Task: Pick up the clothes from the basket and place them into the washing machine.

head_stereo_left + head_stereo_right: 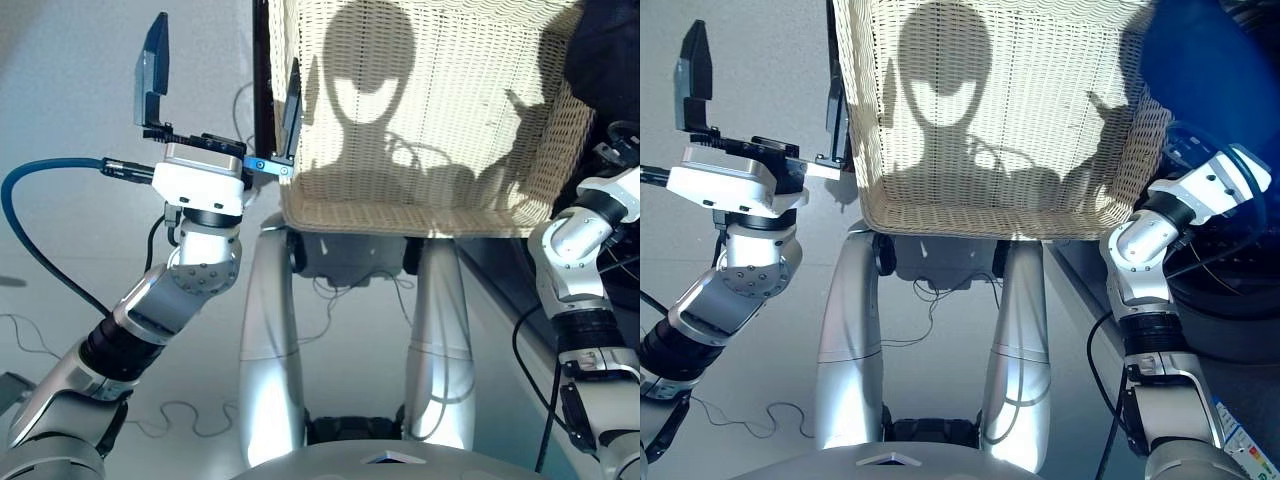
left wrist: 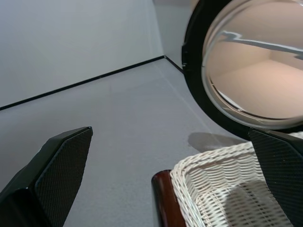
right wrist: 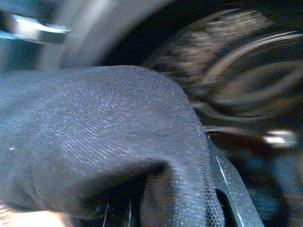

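right gripper: carrying navy cloth (image 3: 94,137), grip state unclear | drum (image 3: 227,61) lying just ahead | left gripper (image 1: 222,90): hanging released beside basket (image 1: 420,110) | basket looking emptied

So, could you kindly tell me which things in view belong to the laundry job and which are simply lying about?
Belonging to the job:
- basket, no clothes visible inside
- navy cloth, held at the right tool
- washing machine drum
- round glass door
- left tool, open, beside the basket's rim

Just lying about:
- thin cables on the floor
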